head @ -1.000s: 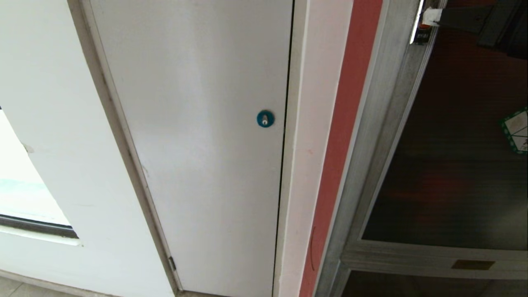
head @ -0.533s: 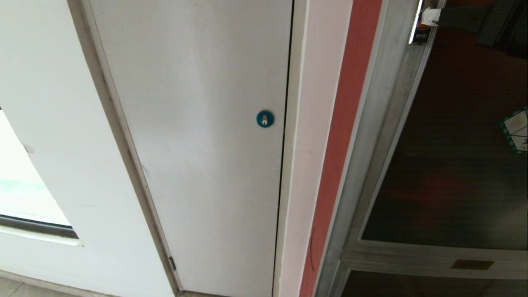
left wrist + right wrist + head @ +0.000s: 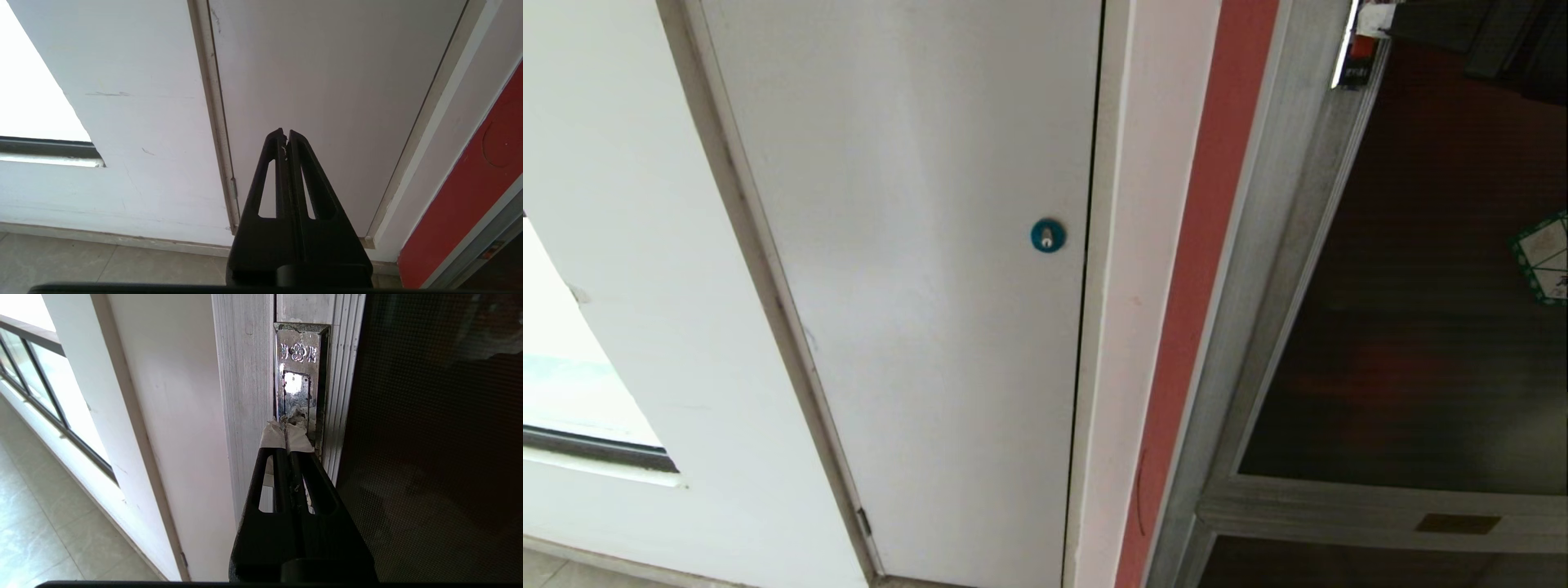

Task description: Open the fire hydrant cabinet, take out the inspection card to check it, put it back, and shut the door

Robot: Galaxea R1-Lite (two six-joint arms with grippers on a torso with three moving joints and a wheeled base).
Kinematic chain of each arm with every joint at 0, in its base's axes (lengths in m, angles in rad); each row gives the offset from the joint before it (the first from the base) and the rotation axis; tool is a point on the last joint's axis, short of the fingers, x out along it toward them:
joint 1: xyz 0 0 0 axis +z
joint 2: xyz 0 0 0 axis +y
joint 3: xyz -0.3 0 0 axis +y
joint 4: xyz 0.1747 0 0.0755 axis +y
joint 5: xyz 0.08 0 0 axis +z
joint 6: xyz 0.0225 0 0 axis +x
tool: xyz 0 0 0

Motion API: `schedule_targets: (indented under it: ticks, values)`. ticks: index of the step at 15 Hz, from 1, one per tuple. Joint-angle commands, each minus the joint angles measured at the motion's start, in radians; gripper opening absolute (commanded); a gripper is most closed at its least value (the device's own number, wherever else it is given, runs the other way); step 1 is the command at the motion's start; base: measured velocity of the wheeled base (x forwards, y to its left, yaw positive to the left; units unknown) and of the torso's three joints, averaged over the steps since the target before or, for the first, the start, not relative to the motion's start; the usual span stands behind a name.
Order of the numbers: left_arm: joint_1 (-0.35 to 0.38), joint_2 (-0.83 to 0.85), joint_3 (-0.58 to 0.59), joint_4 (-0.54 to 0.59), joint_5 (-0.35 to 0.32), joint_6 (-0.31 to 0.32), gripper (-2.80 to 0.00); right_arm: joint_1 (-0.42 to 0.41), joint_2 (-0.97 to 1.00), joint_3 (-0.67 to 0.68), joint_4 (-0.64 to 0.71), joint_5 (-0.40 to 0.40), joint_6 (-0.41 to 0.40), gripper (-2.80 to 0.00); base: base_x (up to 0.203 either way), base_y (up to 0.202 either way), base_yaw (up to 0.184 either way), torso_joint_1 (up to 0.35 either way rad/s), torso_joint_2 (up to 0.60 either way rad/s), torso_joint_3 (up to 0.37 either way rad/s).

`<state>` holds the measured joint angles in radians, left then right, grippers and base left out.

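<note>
Where the wall ends at the right of the head view stands the fire hydrant cabinet (image 3: 1262, 245), silver-grey metal frame, with a red strip (image 3: 1201, 269) running down beside it. The door (image 3: 1421, 286), dark tinted glass in an aluminium frame, lies flush in that frame; the contents behind the glass cannot be made out. A green-bordered white card, apparently the inspection card, sits on the glass at the right edge of the head view. A small brass-coloured plate (image 3: 1458, 523) is fixed to the door's lower rail.

Latch: a recessed metal latch plate (image 3: 297, 379) set in the door's stile, a small red tab (image 3: 1361, 47) showing there in the head view.

Right hand (image 3: 285, 426): fingers pressed together, holding nothing, taped tips at the lower edge of the latch plate and apparently touching it. In the head view its taped tip, dark fingers and part of the gripper body show at the top right.

Left hand (image 3: 285, 134): fingers closed, empty, low and apart from the cabinet, pointing at the foot of the plain white door (image 3: 915, 286).

Surroundings: the white door carries a round blue lock (image 3: 1048, 235) and a small hinge (image 3: 233, 192); white wall (image 3: 621, 204) to its left, a window (image 3: 564, 384) with a dark sill, tiled floor (image 3: 102, 261) below. Open floor lies left of the cabinet.
</note>
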<state>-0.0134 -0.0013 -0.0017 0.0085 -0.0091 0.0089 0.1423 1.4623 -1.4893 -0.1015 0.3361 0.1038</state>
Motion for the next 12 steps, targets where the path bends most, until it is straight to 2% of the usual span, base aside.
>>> schedule_targets:
  ticks: [1,12]
  values:
    - [0.0,0.001,0.0,0.0,0.0,0.0,-2.8,0.0,0.009,0.007,0.005,-0.002,0.0,-2.8,0.0,0.0,0.0,0.0,0.0,0.0]
    - [0.0,0.0,0.0,0.001,0.0,0.0,-2.8,-0.003,0.004,0.034,0.005,-0.006,0.004,-2.8,0.0,0.0,0.0,0.0,0.0,0.0]
